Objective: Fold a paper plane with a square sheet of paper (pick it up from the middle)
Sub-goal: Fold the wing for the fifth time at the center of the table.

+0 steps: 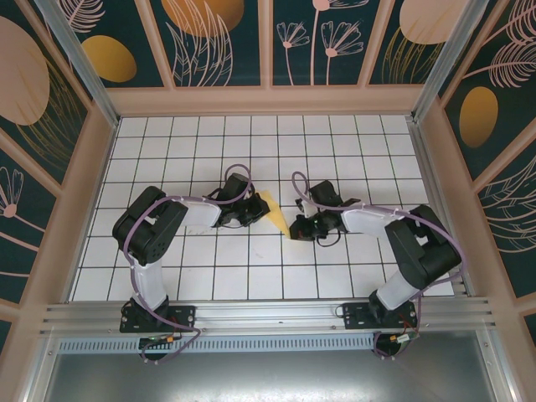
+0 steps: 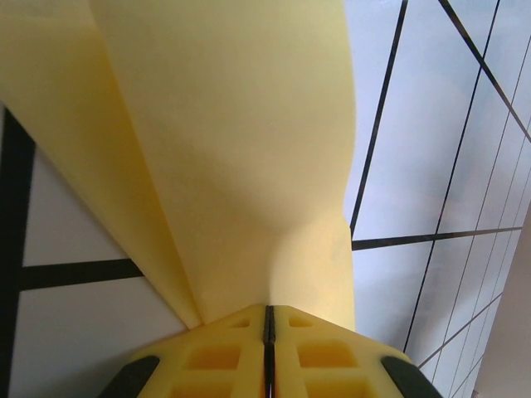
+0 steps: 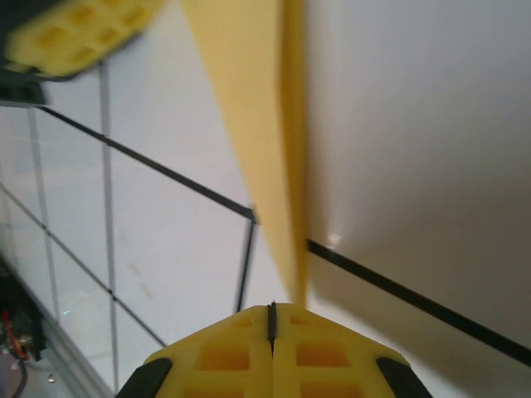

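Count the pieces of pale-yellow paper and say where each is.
1: a folded sheet of thin pale-yellow paper above the white tiled table, pinched by the left gripper at its left and the right gripper at its lower tip. The arms might hide another.

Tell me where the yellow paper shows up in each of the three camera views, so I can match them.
Top external: the paper shows near the centre of the picture.
Left wrist: it fills the upper left and centre, rising from the shut left gripper.
Right wrist: a narrow strip, nearly edge-on, from top centre down to the shut right gripper.
Shared landmark: the white table with black grid lines.
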You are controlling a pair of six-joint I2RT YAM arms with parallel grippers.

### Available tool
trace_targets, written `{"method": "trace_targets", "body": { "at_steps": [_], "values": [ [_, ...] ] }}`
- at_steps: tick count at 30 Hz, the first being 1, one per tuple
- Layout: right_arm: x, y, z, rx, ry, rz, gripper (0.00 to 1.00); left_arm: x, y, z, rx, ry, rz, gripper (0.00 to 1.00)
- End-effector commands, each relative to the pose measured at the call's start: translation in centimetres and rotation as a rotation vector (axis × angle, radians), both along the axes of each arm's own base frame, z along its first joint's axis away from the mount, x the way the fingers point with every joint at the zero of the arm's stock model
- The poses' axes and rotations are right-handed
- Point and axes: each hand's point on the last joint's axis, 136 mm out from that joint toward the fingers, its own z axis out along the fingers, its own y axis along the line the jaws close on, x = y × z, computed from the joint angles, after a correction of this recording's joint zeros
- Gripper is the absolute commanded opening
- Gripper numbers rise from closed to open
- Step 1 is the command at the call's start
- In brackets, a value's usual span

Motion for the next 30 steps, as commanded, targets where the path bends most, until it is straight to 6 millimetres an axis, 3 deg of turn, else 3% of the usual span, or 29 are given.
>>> {"method": "trace_targets", "body": {
  "at_steps": [1,7,13,17,21,30],
  "values": [
    [1.9,2.3,3.3,0.112,-0.061,0.012,0.01,-2.4,4.3,-5.8,0.199,0.119,0.034,0.12],
    [4.0,3.8,0.8,0.08,-0.031,-0.005,0.0,-2.1,3.1,-4.6,0.142,0.081,-0.003,0.13],
    [4.1,3.1,-2.4,-0.002,0.007,-0.018,0.0,-1.7,2.5,-3.4,0.115,0.041,-0.034,0.13],
    [3.5,2.3,-4.0,-0.053,0.036,-0.025,0.0,-0.8,1.3,-1.4,0.075,-0.048,-0.096,0.17],
    [3.1,1.7,-4.8,-0.08,0.048,-0.031,0.0,-0.4,0.6,0.8,0.05,-0.141,-0.15,0.21],
    [2.8,1.5,-5.3,-0.097,0.066,-0.031,0.0,-0.8,-1.3,2.4,-0.037,-0.206,-0.221,0.19]
  ]
}}
